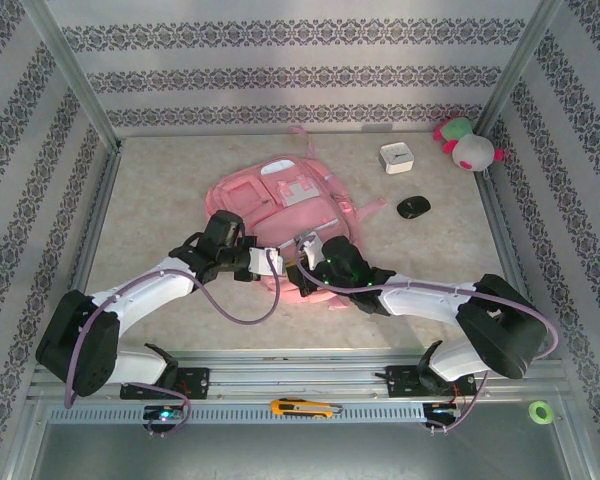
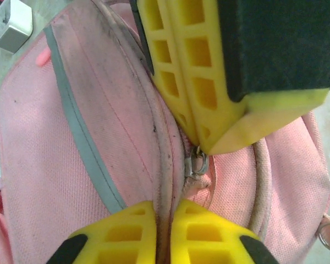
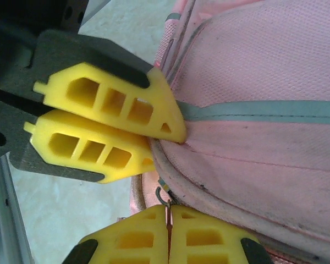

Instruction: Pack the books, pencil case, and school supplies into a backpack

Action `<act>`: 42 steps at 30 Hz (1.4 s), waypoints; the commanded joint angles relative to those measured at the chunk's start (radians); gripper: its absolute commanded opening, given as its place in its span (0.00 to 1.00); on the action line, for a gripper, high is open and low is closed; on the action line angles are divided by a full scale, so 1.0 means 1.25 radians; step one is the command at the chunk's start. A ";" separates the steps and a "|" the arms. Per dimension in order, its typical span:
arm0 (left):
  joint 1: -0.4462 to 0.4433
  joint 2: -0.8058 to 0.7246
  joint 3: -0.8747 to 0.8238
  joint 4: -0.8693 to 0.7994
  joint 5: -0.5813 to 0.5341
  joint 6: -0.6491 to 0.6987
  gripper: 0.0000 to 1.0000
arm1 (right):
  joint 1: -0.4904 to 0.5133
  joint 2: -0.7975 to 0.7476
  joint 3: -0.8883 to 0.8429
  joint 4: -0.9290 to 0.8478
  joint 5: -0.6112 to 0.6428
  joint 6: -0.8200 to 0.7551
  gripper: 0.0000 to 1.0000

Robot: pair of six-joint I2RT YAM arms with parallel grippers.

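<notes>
Backpack pink, flat, front up, mid-table. Left gripper at backpack's near edge, fingers nipped narrow on seam piping. Right gripper just beside it, clamped on zip pull. White box and black mouse right of backpack. Plush toy farther right.

Bright, even light — soft-edged close-ups
</notes>
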 commanded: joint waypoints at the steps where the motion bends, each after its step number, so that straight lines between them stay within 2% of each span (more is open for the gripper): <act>1: -0.005 -0.026 0.037 -0.006 0.045 -0.069 0.02 | -0.010 -0.001 0.002 -0.030 0.015 -0.019 0.00; 7: -0.005 -0.034 0.049 0.005 0.082 -0.122 0.00 | -0.011 0.001 0.002 -0.038 0.031 -0.032 0.15; 12: -0.005 -0.037 0.060 0.006 0.105 -0.146 0.00 | -0.010 0.009 0.005 -0.037 0.045 -0.042 0.20; 14: -0.005 -0.039 0.060 0.007 0.108 -0.153 0.00 | -0.011 0.010 0.005 -0.038 0.052 -0.045 0.17; 16: -0.004 -0.040 0.059 -0.001 0.104 -0.151 0.00 | -0.012 0.002 0.002 -0.038 0.061 -0.047 0.02; 17: -0.005 -0.041 0.059 -0.008 0.097 -0.149 0.00 | -0.012 -0.005 -0.001 -0.039 0.067 -0.047 0.00; 21: 0.022 -0.055 0.050 -0.037 0.064 -0.134 0.00 | -0.046 -0.076 -0.049 -0.055 0.056 -0.021 0.00; 26: 0.084 -0.084 0.050 -0.134 0.049 -0.081 0.00 | -0.134 -0.192 -0.110 -0.139 0.014 -0.019 0.00; 29: 0.118 -0.105 0.050 -0.196 0.042 -0.052 0.00 | -0.184 -0.228 -0.124 -0.172 -0.029 -0.016 0.00; 32: 0.132 -0.131 0.049 -0.263 0.035 -0.002 0.00 | -0.189 -0.231 -0.116 -0.167 -0.074 -0.010 0.00; 33: 0.131 -0.138 0.049 -0.275 0.039 0.005 0.04 | -0.185 -0.226 -0.111 -0.163 -0.086 -0.001 0.00; 34: 0.130 -0.148 0.051 -0.273 0.056 -0.012 0.14 | -0.178 -0.218 -0.102 -0.160 -0.100 0.004 0.00; 35: 0.126 -0.161 0.055 -0.262 0.090 -0.047 0.28 | -0.167 -0.210 -0.094 -0.156 -0.106 0.003 0.00; 37: 0.095 -0.177 0.064 -0.236 0.136 -0.113 0.47 | -0.145 -0.196 -0.076 -0.157 -0.111 -0.008 0.00; 38: 0.060 -0.182 0.060 -0.199 0.122 -0.152 0.52 | -0.140 -0.188 -0.068 -0.157 -0.115 -0.011 0.00; 40: -0.022 -0.186 0.038 -0.088 0.037 -0.238 0.61 | -0.137 -0.174 -0.058 -0.151 -0.125 -0.011 0.00; 42: -0.091 -0.171 0.028 -0.002 -0.055 -0.286 0.64 | -0.135 -0.163 -0.048 -0.151 -0.132 -0.007 0.00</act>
